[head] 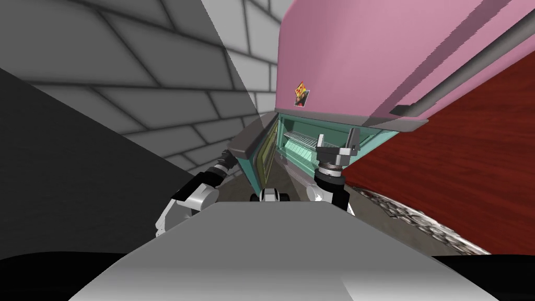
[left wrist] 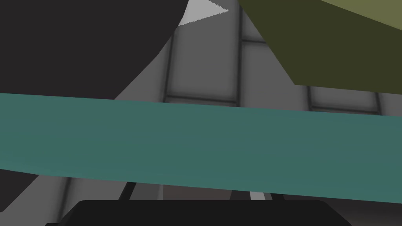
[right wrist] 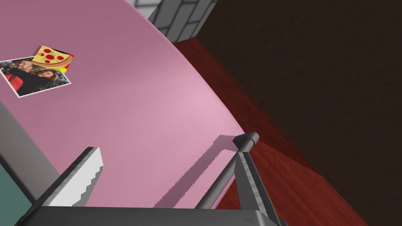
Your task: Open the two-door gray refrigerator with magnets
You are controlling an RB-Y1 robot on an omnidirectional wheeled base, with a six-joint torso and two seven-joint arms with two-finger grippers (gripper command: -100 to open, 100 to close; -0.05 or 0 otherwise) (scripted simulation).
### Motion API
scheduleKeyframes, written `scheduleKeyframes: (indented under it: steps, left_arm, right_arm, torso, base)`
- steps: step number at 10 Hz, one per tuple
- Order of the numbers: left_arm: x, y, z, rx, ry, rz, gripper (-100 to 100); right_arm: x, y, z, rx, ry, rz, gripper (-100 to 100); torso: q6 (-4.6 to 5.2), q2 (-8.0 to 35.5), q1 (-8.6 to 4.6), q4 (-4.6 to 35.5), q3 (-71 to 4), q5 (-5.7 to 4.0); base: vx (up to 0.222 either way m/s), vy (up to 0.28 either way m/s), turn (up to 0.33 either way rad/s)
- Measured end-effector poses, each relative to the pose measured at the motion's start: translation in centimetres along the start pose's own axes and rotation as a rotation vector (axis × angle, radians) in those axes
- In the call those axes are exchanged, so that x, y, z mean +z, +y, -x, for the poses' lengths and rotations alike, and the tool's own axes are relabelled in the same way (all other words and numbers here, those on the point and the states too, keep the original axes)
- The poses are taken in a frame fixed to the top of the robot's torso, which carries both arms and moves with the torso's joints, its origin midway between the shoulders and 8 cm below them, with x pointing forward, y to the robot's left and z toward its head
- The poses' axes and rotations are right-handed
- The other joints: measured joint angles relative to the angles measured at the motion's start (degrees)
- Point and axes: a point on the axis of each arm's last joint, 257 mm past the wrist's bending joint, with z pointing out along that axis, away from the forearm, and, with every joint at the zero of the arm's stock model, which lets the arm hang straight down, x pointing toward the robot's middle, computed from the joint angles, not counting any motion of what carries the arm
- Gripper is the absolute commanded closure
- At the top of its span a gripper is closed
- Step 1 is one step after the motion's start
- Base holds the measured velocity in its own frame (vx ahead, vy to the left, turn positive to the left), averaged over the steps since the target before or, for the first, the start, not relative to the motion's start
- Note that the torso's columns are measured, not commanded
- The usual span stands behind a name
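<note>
Right end effector [right wrist: 169, 178], open, faces the pink refrigerator door [right wrist: 149, 98] (pizza magnet [right wrist: 51, 59] attached), one finger [right wrist: 251, 184] beside its grey handle [right wrist: 246, 139]; left end effector [head: 228, 155]: cannot tell.

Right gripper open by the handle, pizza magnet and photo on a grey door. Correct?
No, the door is pink, not grey; the right wrist view shows it. The right gripper is open by the handle, with pizza magnet and photo on that door.
</note>
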Motion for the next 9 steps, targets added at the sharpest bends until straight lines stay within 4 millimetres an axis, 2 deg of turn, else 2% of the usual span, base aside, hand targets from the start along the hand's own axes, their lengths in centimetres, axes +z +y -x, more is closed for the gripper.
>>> scheduleKeyframes:
  steps: [8, 9]
  left_arm:
    - [0.3, -0.7, -1.2, 0.019, 0.047, -0.013, 100]
    - [0.5, -0.7, -1.4, 0.021, 0.053, -0.014, -100]
  right_arm:
    - [0.0, 0.0, 0.0, 0.000, 0.000, 0.000, 0]
    - [0.0, 0.0, 0.0, 0.000, 0.000, 0.000, 0]
  torso:
    - [0.14, 0.17, -0.44, 0.30, 0.59, -0.21]
    - [0.26, 0.16, -0.49, 0.27, 0.72, -0.22]
  base:
    - [0.053, 0.220, -0.098]
    - [0.058, 0.116, 0.064]
